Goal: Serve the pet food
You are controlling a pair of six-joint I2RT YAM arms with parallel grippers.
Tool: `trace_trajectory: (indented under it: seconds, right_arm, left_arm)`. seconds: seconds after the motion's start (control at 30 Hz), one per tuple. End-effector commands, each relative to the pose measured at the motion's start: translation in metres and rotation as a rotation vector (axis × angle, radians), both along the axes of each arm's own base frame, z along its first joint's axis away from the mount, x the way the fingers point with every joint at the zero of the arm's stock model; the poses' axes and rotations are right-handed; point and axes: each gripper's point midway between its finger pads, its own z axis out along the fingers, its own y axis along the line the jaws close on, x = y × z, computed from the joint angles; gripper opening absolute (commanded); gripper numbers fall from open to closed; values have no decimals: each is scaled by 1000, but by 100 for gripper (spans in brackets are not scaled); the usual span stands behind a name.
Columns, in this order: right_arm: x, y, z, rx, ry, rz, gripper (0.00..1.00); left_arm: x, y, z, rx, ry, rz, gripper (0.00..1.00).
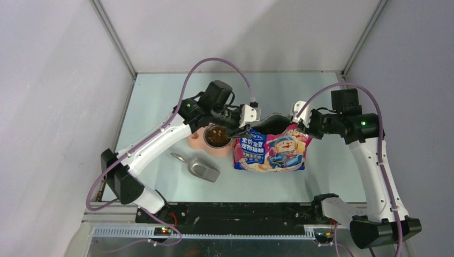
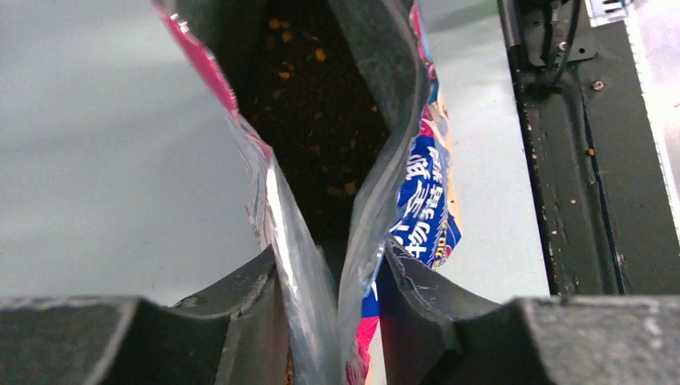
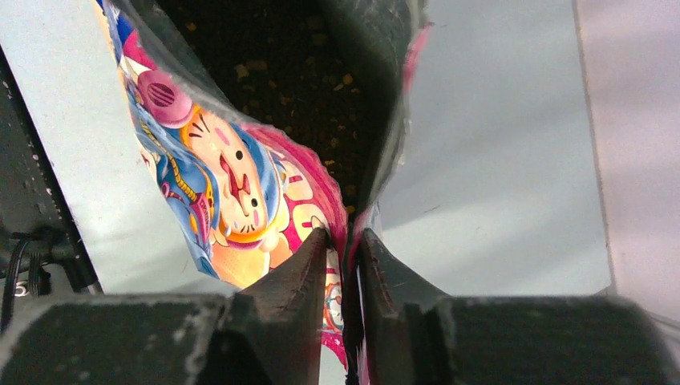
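The right gripper (image 3: 345, 237) is clenched on the right edge of the bag (image 1: 273, 150). The left gripper (image 2: 330, 258) stands open around its left edge. Some pet food (image 1: 217, 137) fills the bowl (image 1: 197, 142) just left of the bag, and more lies inside the bag. I think the left one should close on the film and grip that edge.

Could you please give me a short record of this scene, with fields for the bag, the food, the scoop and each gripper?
bag: printed pouch on the table, mouth open, kibble inside
pet food: brown kibble in the pink bowl, to the left of the bag
scoop: grey, lying on the table in front of the bowl, untouched
left gripper: at one top corner of the bag, jaws apart around the film
right gripper: pinching the opposite top corner
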Motion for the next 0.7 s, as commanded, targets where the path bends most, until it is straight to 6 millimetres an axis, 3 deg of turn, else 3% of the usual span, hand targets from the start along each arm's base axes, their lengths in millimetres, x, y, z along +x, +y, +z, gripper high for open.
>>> trace_trajectory:
  seconds: [0.0, 0.1, 0.23, 0.4, 0.57, 0.63, 0.67]
  right_arm:
    - [0, -4, 15, 9, -38, 4, 21]
    - [-4, -13, 13, -16, -42, 10, 2]
    - [-3, -33, 23, -2, -76, -36, 0]
    - [4, -34, 48, 112, -112, -68, 0]
    - [-1, -6, 55, 154, -106, -2, 0]
    - [-4, 8, 52, 129, -111, 39, 6]
    - [-1, 9, 48, 111, -122, 39, 16]
  left_arm:
    - [18, 6, 11, 18, -92, 90, 38]
    - [24, 15, 22, -2, -98, 143, 20]
    - [33, 34, 41, -82, 2, 270, 1]
    - [54, 51, 34, -96, 31, 434, 0]
    - [49, 42, 37, -133, 87, 431, 0]
    - [46, 38, 39, -144, 90, 416, 0]
    - [45, 36, 40, -146, 92, 408, 0]
